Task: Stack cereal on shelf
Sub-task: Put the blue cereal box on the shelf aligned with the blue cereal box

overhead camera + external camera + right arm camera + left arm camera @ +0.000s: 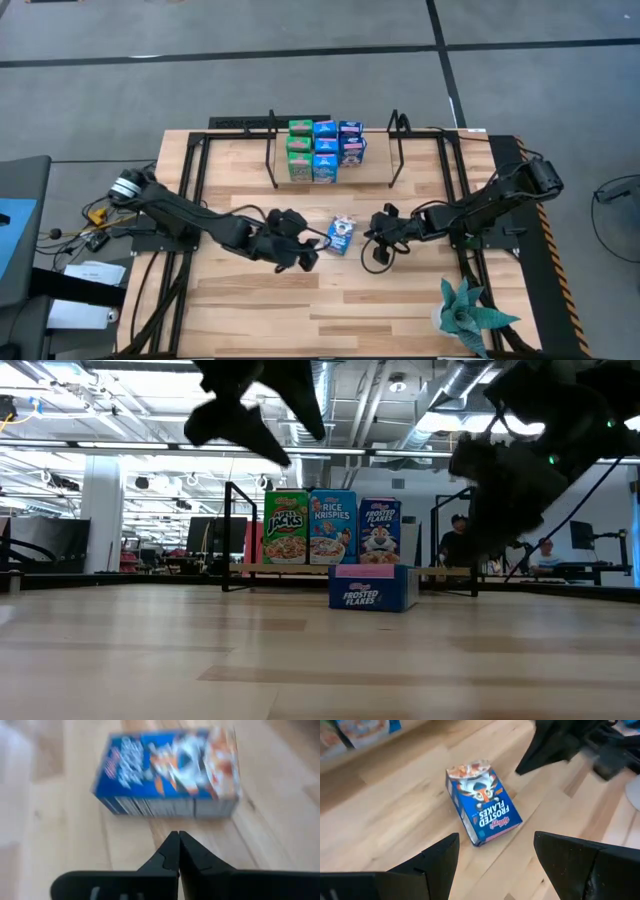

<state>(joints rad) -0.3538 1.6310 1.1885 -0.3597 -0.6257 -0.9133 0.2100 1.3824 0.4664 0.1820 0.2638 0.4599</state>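
A dark blue Frosted Flakes cereal box (341, 235) (482, 802) (165, 772) lies flat on its back on the table, in front of the shelf (372, 172). Several more cereal boxes (325, 150) (330, 527), green, light blue and dark blue, stand on the shelf board between its black wire uprights. My left gripper (312, 247) (495, 865) hovers open just left of the lying box, above the table, its fingers aimed at it. My right gripper (376, 233) (177, 845) is shut, low and just right of the box, with a small gap to the box's long side.
A green artificial plant (470, 315) stands at the table's near right corner. Black frame rails (195, 190) run along the table's left and right sides. People sit in the room behind the table (455, 545). Bare wood lies between the box and the near edge.
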